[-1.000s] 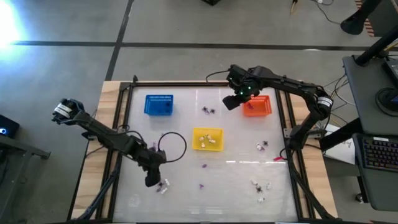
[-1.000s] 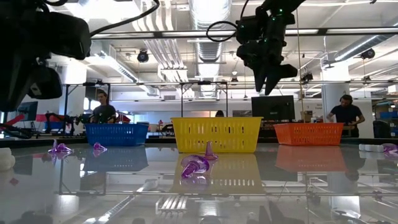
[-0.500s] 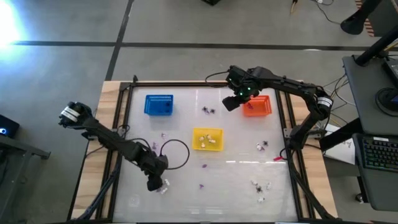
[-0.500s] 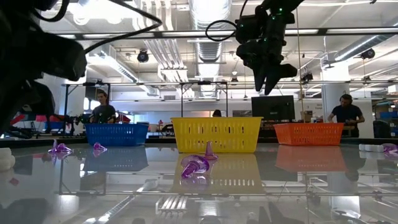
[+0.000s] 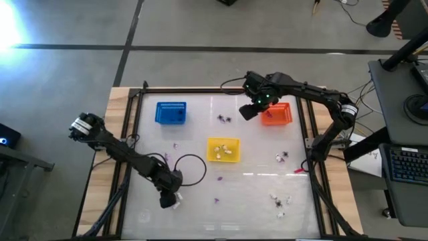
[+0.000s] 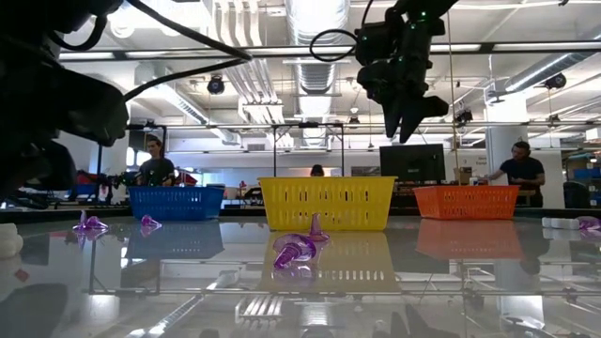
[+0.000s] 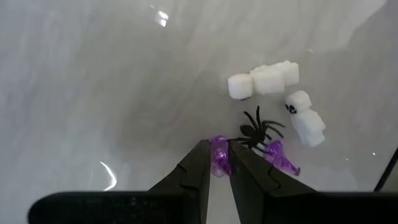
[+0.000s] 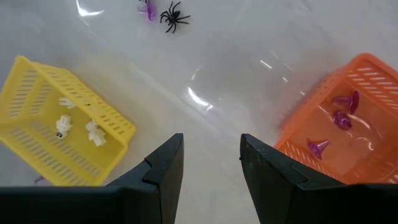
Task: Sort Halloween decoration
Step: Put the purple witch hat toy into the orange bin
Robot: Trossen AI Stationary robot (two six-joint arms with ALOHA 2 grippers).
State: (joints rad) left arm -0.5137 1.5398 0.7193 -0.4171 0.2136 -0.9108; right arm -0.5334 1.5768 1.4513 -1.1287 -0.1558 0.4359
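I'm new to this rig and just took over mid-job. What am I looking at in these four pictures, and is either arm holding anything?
Two robot arms work over a glass table. One picture looks straight down, one looks level across the table, and one comes from each wrist. On the table stand a blue basket, a yellow basket with white trinkets, and an orange basket with purple ones, with loose trinkets around them. The left gripper is low at the near edge, pinching a purple trinket beside a black spider and white pieces. The right gripper hangs open and empty beside the orange basket.
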